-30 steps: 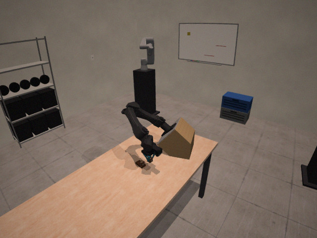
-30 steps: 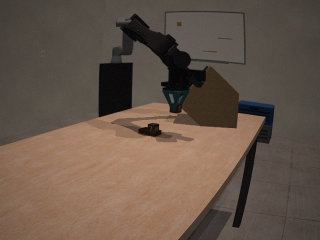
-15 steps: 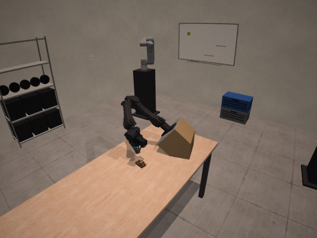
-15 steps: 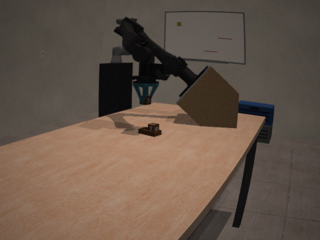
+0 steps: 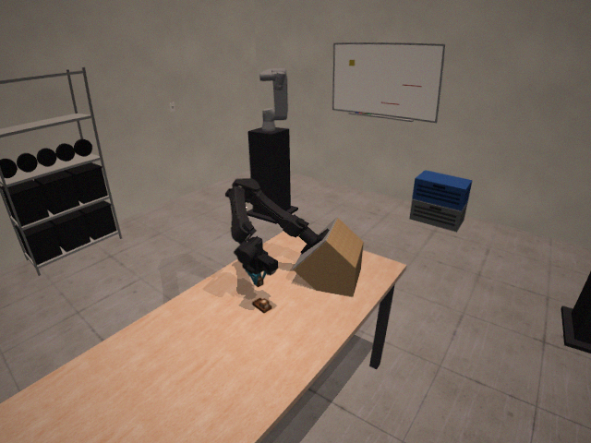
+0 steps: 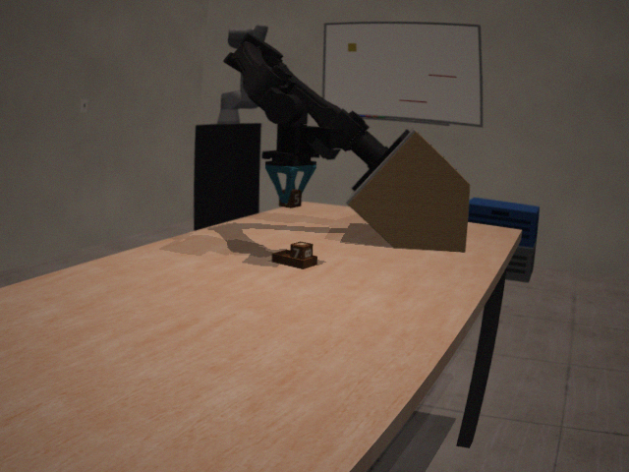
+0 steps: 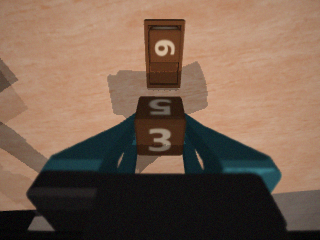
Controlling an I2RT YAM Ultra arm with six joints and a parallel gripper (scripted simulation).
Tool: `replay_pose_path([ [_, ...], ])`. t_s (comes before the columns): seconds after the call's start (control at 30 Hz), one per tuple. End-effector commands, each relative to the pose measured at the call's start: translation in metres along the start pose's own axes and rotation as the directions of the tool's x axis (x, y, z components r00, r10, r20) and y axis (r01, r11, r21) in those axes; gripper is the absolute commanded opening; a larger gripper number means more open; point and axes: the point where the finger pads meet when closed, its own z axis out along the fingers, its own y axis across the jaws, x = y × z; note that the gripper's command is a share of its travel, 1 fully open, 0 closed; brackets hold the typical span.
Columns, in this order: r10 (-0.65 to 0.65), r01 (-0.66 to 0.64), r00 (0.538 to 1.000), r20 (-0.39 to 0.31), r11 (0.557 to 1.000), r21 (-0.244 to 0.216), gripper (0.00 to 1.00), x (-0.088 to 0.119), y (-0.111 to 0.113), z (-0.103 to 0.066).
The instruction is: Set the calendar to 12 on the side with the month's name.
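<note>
Where the desk [image 5: 190,362] [image 6: 244,329] [image 7: 240,35] runs back from its near side in the exterior view, pale wood shows fine, streaky grain up to a straight right-hand edge. Nearest on it is the small brown wooden tray [image 5: 258,306] [image 6: 283,258] [image 7: 147,57], low and oblong, lying toward the desk's far end, between its left and right edges. The seated cube [image 5: 264,302] [image 6: 301,251] [image 7: 164,45] takes up only part of the tray; a white 7 marks one side.

Beyond it and raised above the desk, teal fingers [image 5: 251,276] [image 6: 277,184], open-framed and tapering, are partly open, clamped on opposite sides of the held cube [image 5: 259,281] [image 6: 292,199] [image 7: 160,136]. It is dark brown with square faces; the wrist view shows a pale 3 upright and a 5 upside down. This cube is outside the tray and clear of the desk.

The jointed black arm [image 5: 239,209] [image 6: 284,93] reaches from the sloping face of a tan, fine-textured angular block [image 5: 329,267] [image 6: 422,203] near the far right corner. Farther off stand a matte black pedestal [image 5: 269,164] [image 6: 226,172] and a smooth, framed whiteboard [image 5: 384,80] [image 6: 396,63] on the wall.
</note>
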Motion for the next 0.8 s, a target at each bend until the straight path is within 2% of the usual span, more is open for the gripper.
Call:
replay_pose_path([
  [0.0,0.006,-0.007,1.000,0.031,0.999,0.035,0.27,-0.004,-0.006,-0.009],
  [0.23,-0.015,0.015,1.000,0.013,1.000,-0.004,0.27,-0.005,0.004,0.015],
  [0.33,-0.034,0.034,0.999,0.018,0.999,0.004,0.27,-0.011,0.004,0.015],
  [0.4,-0.021,0.022,1.000,0.012,1.000,-0.009,0.27,-0.006,0.005,0.025],
  [0.77,-0.025,0.025,1.000,0.015,1.000,-0.005,0.27,-0.008,0.005,0.057],
])
